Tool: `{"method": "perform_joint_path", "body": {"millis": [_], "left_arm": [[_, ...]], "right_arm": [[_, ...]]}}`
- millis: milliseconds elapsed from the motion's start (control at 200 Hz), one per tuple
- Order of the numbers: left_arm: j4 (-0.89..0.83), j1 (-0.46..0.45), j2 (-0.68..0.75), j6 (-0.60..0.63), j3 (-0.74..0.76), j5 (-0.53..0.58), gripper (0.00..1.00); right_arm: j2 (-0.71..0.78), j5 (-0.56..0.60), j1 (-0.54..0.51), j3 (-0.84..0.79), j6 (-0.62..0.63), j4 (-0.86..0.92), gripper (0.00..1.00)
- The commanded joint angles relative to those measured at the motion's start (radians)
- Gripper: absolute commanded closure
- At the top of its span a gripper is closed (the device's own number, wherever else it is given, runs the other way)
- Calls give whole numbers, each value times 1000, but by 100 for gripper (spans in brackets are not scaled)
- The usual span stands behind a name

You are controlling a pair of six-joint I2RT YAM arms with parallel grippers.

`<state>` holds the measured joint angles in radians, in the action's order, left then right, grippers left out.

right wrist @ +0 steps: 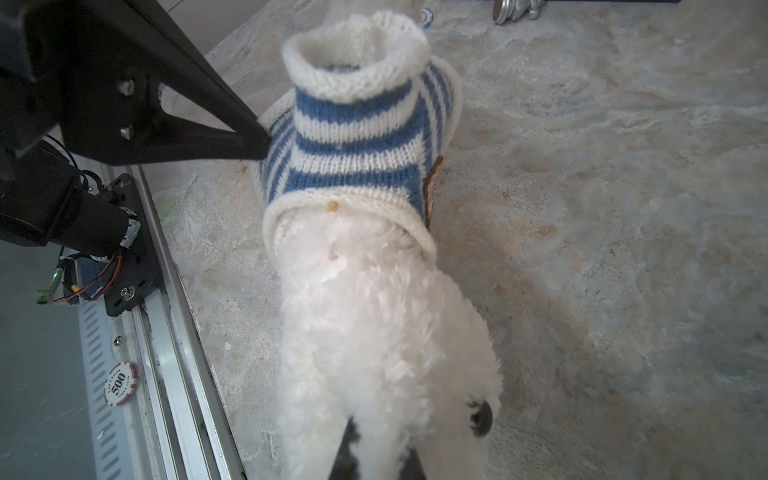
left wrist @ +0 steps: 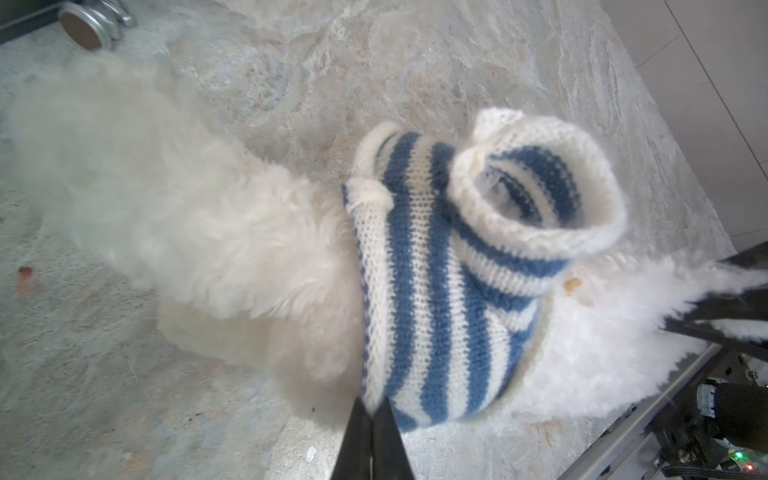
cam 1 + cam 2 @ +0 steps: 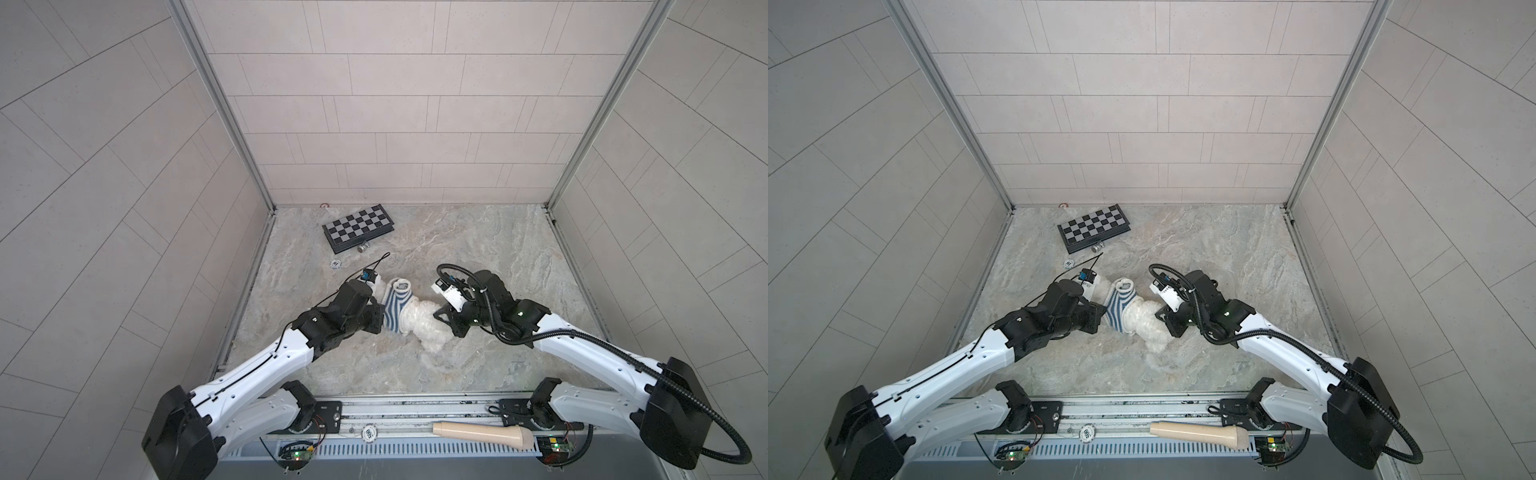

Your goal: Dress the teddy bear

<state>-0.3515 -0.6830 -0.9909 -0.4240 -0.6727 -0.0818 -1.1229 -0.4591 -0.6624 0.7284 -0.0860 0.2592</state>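
The white fluffy teddy bear [image 3: 422, 322] [image 3: 1144, 322] lies on the marble table with a blue-and-white striped shirt [image 3: 395, 309] [image 3: 1119, 309] wrapped around its middle. An open white-rimmed tube of the shirt [image 2: 536, 199] [image 1: 357, 54] stands up empty. My left gripper [image 3: 380, 316] [image 2: 374, 405] is shut on the shirt's lower edge. My right gripper [image 3: 440, 313] [image 1: 376, 444] is shut on the bear's fur [image 1: 374, 332], close to a small dark spot on its face [image 1: 482, 417]. In the right wrist view the left gripper's fingers [image 1: 232, 124] touch the shirt's side.
A folded chessboard [image 3: 359, 226] lies at the back left, with a silver piece [image 3: 363, 248] and a poker chip [image 3: 336, 264] near it. On the front rail sit another chip [image 3: 368, 433] and a beige wooden handle [image 3: 478, 432]. Walls close in three sides.
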Motion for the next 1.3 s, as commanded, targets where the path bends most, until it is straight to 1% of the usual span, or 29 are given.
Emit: {"method": "perform_joint_path", "body": {"millis": [0, 200, 350, 516, 626, 741, 866, 1016, 1111, 1151, 1292], "left_arm": [[-56, 57, 41, 25, 19, 60, 100], [-77, 98, 91, 45, 26, 86, 100], [-75, 100, 82, 73, 19, 78, 100], [-109, 100, 81, 145, 13, 183, 100], [-107, 99, 72, 156, 2, 185, 100], [-76, 97, 53, 148, 5, 150, 100], [-2, 62, 25, 133, 14, 46, 100], [123, 14, 37, 82, 51, -92, 100], [114, 8, 34, 67, 51, -121, 92], [89, 8, 31, 65, 46, -115, 89], [30, 10, 59, 65, 41, -79, 73]], "right_arm": [[32, 23, 14, -3, 28, 54, 100], [50, 34, 15, 2, 39, 84, 100], [59, 32, 15, 8, 41, 95, 100], [69, 39, 16, 14, 48, 114, 100], [72, 36, 16, 23, 52, 126, 100], [68, 27, 17, 29, 56, 121, 100], [67, 6, 16, 33, 75, 106, 100], [84, -11, 5, 28, 187, 79, 100], [105, 7, 1, 15, 252, 32, 100], [114, 14, -4, 9, 283, 10, 100], [152, 55, -25, -42, 400, -97, 100]]}}
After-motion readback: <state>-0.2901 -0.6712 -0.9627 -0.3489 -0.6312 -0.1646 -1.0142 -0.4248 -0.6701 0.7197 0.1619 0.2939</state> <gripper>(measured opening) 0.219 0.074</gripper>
